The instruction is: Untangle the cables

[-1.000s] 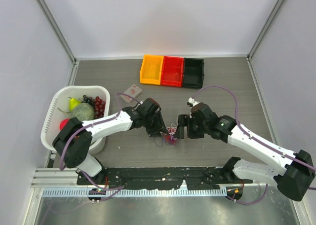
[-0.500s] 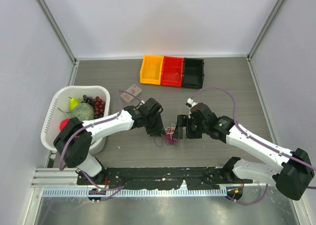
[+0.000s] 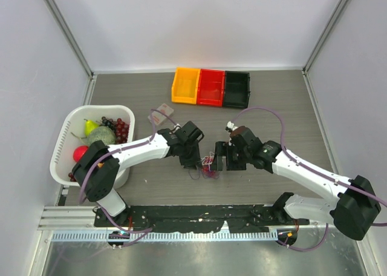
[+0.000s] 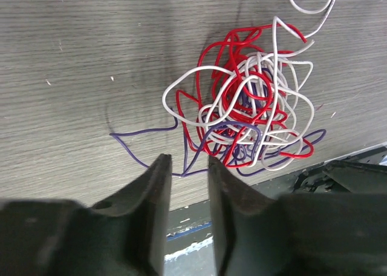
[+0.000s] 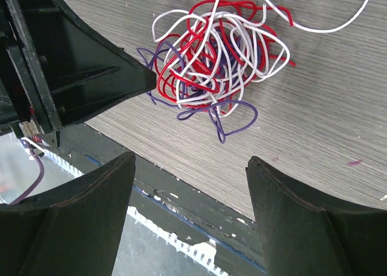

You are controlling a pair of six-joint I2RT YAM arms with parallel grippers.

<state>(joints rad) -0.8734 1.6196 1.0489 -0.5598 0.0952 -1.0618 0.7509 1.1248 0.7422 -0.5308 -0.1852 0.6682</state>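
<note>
At the lower edge of the left wrist view, the left gripper (image 4: 188, 164) would do best to nip only the loose purple strand (image 4: 130, 147), clear of the knot. Its jaws stand a narrow slit apart, gripping nothing. Up and right, the cables (image 4: 242, 106) lie tangled on the table (image 4: 72, 58). The right gripper (image 5: 190, 161) gapes wide, empty.

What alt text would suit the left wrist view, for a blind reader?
A loose tangle of thin red, white and purple cables lies on a grey wood-grain table; the two dark fingers of the left gripper stand slightly apart near it.
</note>
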